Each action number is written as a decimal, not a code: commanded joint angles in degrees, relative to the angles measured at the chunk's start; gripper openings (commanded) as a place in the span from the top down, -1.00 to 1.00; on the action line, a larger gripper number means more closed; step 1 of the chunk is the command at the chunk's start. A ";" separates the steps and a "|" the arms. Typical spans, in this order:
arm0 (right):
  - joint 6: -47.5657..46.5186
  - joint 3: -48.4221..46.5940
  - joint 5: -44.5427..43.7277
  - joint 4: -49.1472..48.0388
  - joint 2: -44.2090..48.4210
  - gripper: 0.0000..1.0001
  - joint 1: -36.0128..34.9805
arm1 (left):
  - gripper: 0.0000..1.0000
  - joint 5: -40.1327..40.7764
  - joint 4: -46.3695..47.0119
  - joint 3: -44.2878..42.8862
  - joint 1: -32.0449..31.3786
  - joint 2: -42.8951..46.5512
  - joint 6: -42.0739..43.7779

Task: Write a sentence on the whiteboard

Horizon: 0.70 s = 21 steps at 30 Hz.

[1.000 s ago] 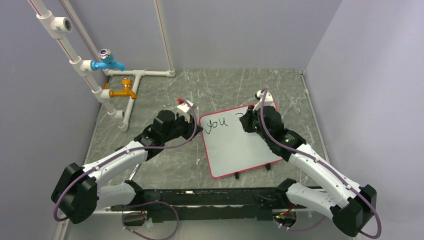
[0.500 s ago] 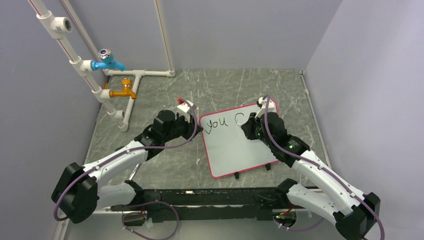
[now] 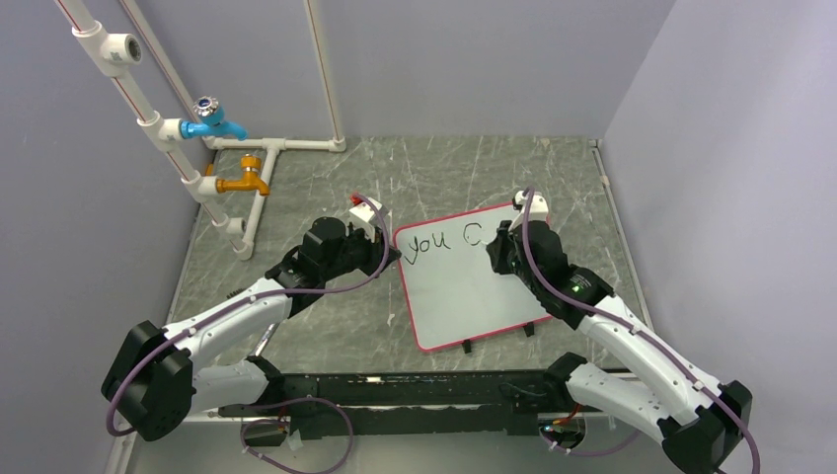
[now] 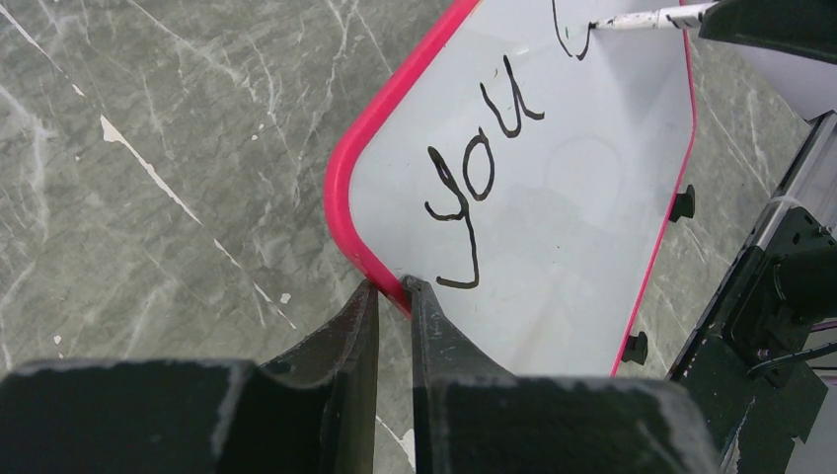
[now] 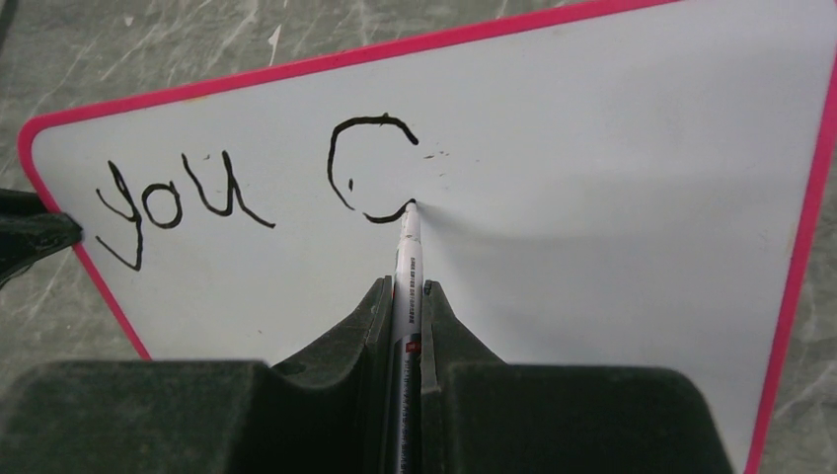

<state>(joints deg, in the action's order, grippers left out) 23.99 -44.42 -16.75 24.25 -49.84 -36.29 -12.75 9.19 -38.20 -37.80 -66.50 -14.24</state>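
Right hand (image 5: 400,288) grips a marker (image 5: 407,259), tip ending a "C" after "you" on the whiteboard (image 5: 612,178); left hand (image 4: 390,288) pinches its rim. Light, steady pressure would serve best.

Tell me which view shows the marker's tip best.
Right wrist: the marker tip sits centred and sharp, touching the whiteboard at the end of the C stroke. Left wrist catches it small at the top edge. Top external: too small to make out.

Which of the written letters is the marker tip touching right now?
The big C, standing alone right of "you" on the pink-rimmed white whiteboard; the white marker tip rests at its lower end.
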 commanded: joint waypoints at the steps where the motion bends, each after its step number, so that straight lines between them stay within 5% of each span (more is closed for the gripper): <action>1: -2.10 -3.60 -4.53 0.58 -1.02 1.00 0.17 | 1.00 -2.01 3.90 -0.30 -0.18 0.67 1.89; 21: -3.53 -6.73 -7.15 0.91 -0.78 1.00 1.38 | 1.00 -1.64 3.82 -0.04 -0.23 1.02 2.00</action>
<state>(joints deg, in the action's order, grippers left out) 21.96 -49.08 -22.15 26.68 -49.45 -35.62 -12.80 9.39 -38.20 -37.80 -66.50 -14.26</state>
